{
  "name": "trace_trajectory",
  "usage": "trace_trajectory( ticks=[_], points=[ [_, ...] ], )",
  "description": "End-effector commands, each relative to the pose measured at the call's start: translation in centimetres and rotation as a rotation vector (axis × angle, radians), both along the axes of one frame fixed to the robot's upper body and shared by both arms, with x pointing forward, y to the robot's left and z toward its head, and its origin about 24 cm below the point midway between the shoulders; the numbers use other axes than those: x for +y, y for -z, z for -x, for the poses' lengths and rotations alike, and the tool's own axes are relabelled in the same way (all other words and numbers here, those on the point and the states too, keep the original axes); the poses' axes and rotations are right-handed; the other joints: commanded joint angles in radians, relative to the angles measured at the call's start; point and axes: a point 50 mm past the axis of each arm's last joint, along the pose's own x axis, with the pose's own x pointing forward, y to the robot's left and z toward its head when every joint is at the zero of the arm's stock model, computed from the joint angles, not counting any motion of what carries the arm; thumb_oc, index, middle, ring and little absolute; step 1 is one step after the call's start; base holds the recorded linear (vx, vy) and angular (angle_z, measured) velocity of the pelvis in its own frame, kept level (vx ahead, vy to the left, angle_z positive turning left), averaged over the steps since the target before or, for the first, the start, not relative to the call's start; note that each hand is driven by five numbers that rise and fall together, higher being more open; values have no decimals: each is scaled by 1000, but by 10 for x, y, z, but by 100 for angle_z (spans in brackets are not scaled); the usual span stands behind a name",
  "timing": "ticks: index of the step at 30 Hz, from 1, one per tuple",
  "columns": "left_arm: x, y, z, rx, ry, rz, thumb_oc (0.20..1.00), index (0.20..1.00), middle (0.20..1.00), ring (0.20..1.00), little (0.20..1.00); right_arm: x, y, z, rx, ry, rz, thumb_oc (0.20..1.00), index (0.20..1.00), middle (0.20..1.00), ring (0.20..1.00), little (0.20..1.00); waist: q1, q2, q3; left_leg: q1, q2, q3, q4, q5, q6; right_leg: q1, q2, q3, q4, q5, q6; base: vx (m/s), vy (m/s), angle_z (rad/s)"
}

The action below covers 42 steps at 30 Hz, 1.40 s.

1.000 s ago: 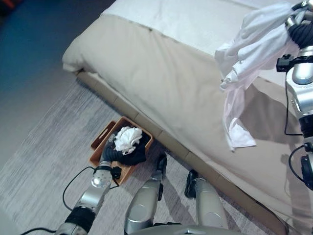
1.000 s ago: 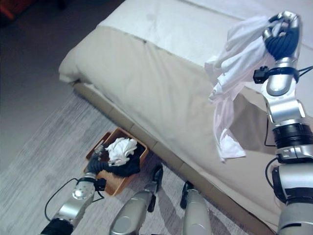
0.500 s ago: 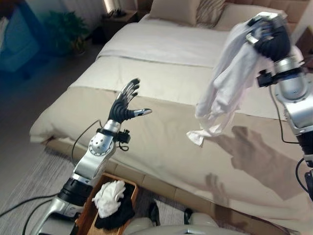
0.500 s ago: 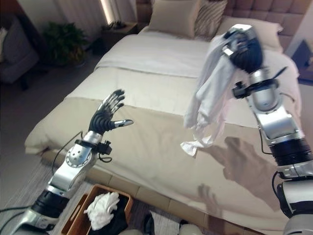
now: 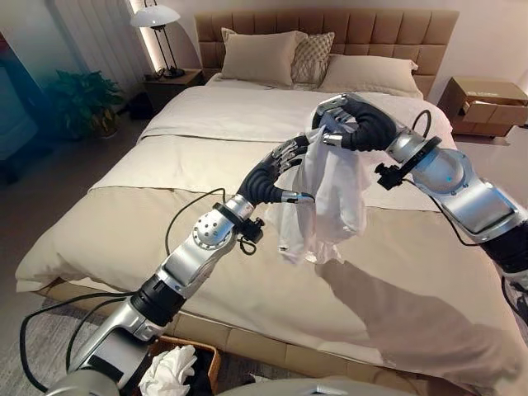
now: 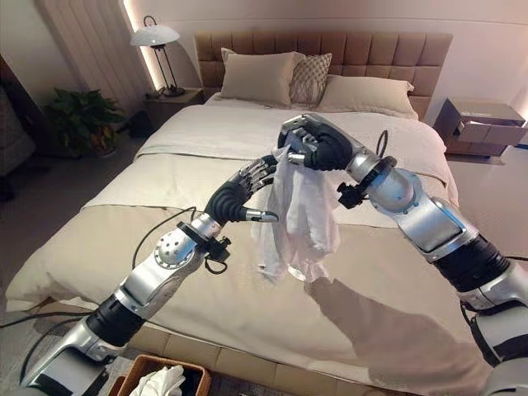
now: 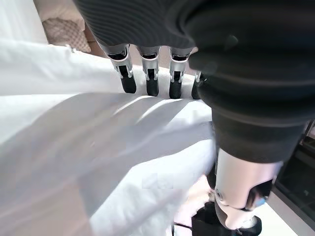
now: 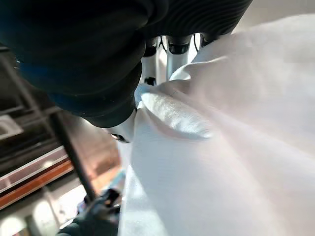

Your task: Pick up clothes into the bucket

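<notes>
A white garment (image 5: 326, 194) hangs above the bed, bunched at its top in my right hand (image 5: 356, 125), which is shut on it. My left hand (image 5: 266, 175) reaches up from the lower left beside the garment. Its fingers (image 7: 150, 81) are straight with their dark tips resting on the white cloth (image 7: 98, 162), and the thumb sticks out under the fold. The brown basket (image 6: 142, 367) stands on the floor at the foot of the bed, by my left arm. It holds a crumpled white cloth (image 5: 165, 375) and something dark.
The wide bed (image 5: 429, 280) with a beige cover spans the view. Pillows (image 5: 260, 56) lie at the headboard. A lamp (image 5: 157, 16) and a plant (image 5: 78, 103) stand at the far left. A nightstand (image 6: 480, 128) is at the far right.
The view has tilted up from the floor to the whole bed. My right hand brought the garment toward the middle, and my left hand rose from the basket to touch it.
</notes>
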Motion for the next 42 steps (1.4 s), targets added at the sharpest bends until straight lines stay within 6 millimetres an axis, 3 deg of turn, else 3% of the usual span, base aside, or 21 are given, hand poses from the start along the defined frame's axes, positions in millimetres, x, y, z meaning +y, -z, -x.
trace_trajectory(
  ticks=[1,8,21,27,36,37,38,39,42],
  points=[
    [-15,10,-13,35,-4,-40,1000,1000,1000,1000,1000,28,-30,31,-93,-243,-117,200,200,200,200,200,16,-49,-88,-6,-36,-15,80,-108,21,0,-62,-27,-101,128,65,-6,-13,5],
    [-14,34,-26,103,-148,-68,1000,1000,1000,1000,1000,52,-38,58,-140,-432,-277,200,200,200,200,200,14,-42,-83,-1,-35,-28,69,-101,22,9,-66,-44,-112,130,63,-7,-8,5],
    [-8,50,-26,125,-222,-117,1000,1000,1000,1000,1000,53,-37,59,-158,-430,-390,200,200,200,200,200,19,-47,-84,-4,-38,-45,69,-90,23,15,-71,-60,-109,135,59,-6,-2,5],
    [-15,40,-19,99,-106,-117,1000,1000,1000,1000,1000,47,-37,56,-163,-395,-430,200,200,200,200,200,18,-42,-86,-6,-42,-54,75,-94,27,16,-74,-66,-103,132,60,7,2,6],
    [-43,23,8,225,266,46,1000,1000,1000,1000,1000,38,-34,47,-147,-334,-446,200,200,200,200,200,14,-30,-91,5,-46,-70,71,-100,28,32,-79,-79,-103,122,63,17,5,2],
    [-45,22,11,271,317,86,645,645,645,645,645,37,-31,44,-130,-323,-444,200,200,200,200,200,13,-29,-93,6,-47,-72,71,-100,27,34,-80,-81,-104,123,64,0,0,0],
    [-45,22,11,271,318,86,558,558,558,558,558,37,-31,44,-130,-323,-444,200,200,200,200,200,13,-29,-93,6,-47,-73,71,-100,27,34,-80,-81,-104,123,64,0,0,0],
    [-46,22,16,307,362,118,200,200,200,200,200,37,-29,42,-123,-312,-436,200,200,200,200,200,13,-29,-95,6,-48,-75,71,-99,27,35,-81,-83,-105,123,65,0,0,0],
    [-45,22,20,317,399,111,200,200,200,200,200,34,-26,41,-117,-293,-432,200,200,200,200,200,14,-28,-94,6,-48,-78,70,-99,27,37,-83,-88,-104,122,64,9,9,4]
  ],
)
